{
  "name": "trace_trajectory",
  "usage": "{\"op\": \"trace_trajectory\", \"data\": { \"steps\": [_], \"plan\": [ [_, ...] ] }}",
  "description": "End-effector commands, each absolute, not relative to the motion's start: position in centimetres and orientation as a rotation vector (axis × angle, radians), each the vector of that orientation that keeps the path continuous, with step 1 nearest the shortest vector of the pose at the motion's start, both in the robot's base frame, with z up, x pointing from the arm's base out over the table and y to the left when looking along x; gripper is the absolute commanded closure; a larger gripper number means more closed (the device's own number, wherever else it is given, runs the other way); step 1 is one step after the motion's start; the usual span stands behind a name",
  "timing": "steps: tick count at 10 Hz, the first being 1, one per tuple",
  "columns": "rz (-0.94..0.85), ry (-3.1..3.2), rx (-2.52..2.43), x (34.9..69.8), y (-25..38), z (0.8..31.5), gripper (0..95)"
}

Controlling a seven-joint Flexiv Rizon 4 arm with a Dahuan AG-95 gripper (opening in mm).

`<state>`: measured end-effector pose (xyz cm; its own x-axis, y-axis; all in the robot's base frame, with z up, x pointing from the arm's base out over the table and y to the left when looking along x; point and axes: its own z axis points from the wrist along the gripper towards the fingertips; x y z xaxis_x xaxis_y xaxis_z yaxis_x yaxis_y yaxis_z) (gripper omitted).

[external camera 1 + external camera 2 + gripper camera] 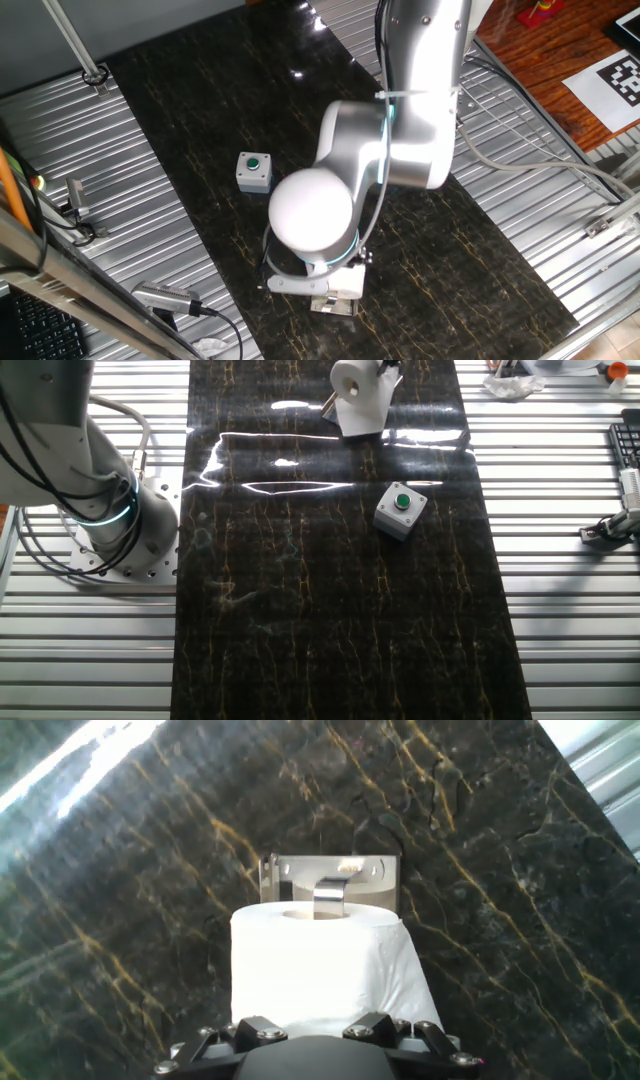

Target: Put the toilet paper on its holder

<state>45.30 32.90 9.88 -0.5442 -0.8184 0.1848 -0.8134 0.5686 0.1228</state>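
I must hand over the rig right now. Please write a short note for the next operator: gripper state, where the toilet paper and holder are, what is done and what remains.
Gripper: only the finger bases show at the bottom of the hand view, right behind the toilet paper; I cannot tell whether it is open or shut.
Toilet paper: on the holder, whose silver peg passes through the hollow core. A loose sheet hangs on one side.
Other things: the grey box with a green button stands apart on the dark table.
Done: the roll looks threaded on the peg.
Left: confirm release, then retract the arm.
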Motion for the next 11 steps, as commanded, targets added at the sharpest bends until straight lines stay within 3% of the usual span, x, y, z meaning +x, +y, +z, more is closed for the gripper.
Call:
{"op": "trace_trajectory", "data": {
  "steps": [1,3,4,5,6,7,8,11],
  "plan": [
    [-0.024,-2.588,1.346,45.5,33.3,9.9,95.0],
    [-0.016,-2.591,1.363,45.6,33.3,9.9,95.0],
    [-0.012,-2.588,1.397,45.6,33.3,9.7,57.0],
    [-0.018,-2.583,1.412,45.6,33.2,9.6,57.0],
    [-0.023,-2.57,1.435,45.6,33.1,9.4,19.0],
    [-0.023,-2.563,1.449,45.7,33.0,9.5,19.0],
    [-0.024,-2.557,1.461,45.7,32.9,9.6,0.0],
    [-0.028,-2.55,1.476,46.0,32.0,10.7,0.0]
  ]
}}
